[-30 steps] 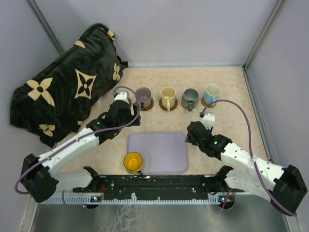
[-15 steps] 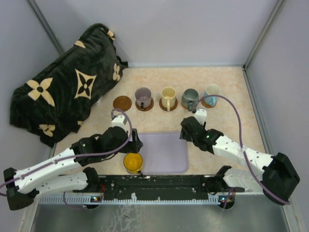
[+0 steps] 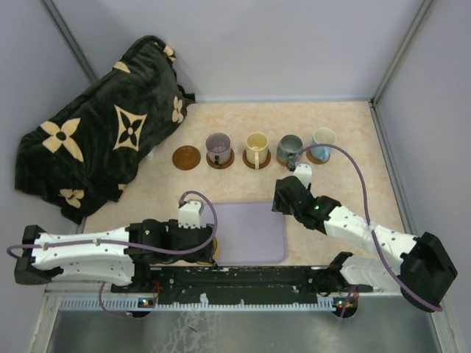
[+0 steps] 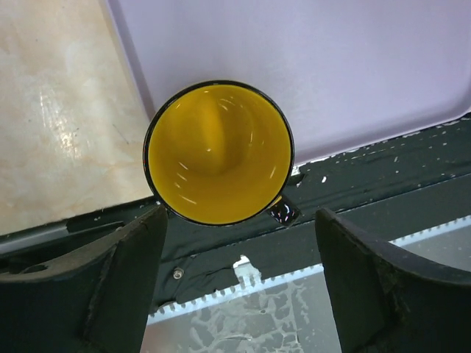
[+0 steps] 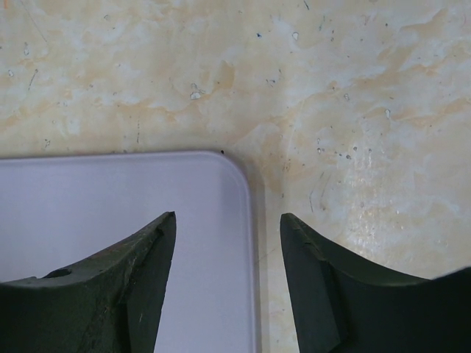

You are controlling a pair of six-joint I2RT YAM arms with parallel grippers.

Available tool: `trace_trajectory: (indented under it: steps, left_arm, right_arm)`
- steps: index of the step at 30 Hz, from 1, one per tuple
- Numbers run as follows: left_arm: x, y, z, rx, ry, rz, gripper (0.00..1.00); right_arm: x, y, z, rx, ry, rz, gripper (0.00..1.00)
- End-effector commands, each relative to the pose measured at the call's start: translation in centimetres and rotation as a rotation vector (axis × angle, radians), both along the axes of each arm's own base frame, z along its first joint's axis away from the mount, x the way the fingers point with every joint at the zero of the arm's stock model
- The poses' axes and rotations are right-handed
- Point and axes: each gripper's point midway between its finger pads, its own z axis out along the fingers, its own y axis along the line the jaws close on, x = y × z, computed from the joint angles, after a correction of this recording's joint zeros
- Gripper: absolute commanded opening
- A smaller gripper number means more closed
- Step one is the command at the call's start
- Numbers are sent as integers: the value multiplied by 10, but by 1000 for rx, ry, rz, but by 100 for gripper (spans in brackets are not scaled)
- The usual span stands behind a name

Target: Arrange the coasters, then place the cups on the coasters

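The yellow cup (image 4: 218, 152) stands on the near left corner of the lavender tray (image 4: 331, 66), its handle toward the near edge. My left gripper (image 4: 241, 220) hovers over it, open, the cup just ahead of the fingertips and touching neither. In the top view that gripper (image 3: 204, 243) covers the cup. One coaster (image 3: 186, 157) lies bare at the back left. To its right, the purple-grey cup (image 3: 218, 146), cream cup (image 3: 256, 148), grey-green cup (image 3: 289, 149) and white-and-blue cup (image 3: 322, 143) each stand on a coaster. My right gripper (image 5: 227, 217) is open and empty above the tray's far right corner (image 5: 221, 176).
A dark plush blanket (image 3: 103, 132) with cream flowers lies heaped at the back left. Grey walls close the table at the back and on both sides. The black rail (image 3: 243, 278) with the arm bases runs along the near edge, right by the yellow cup.
My left arm has drawn back from the bare coaster to the near edge and now hangs over the yellow cup. My right gripper has shifted slightly left, to the tray's far right corner.
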Motion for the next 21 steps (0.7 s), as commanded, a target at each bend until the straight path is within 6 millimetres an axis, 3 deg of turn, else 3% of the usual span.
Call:
trace_trajectory:
  steps: [1, 13, 21]
  left_arm:
    - [-5, 13, 0, 79, 9, 94, 88]
    - [-10, -4, -20, 14, 26, 95, 90]
    - [-14, -26, -31, 20, 35, 17, 91]
  right_arm:
    - [6, 13, 18, 62, -53, 29, 60]
    - [-3, 13, 9, 85, -35, 46, 60]
    - [-4, 13, 8, 95, -38, 48, 60]
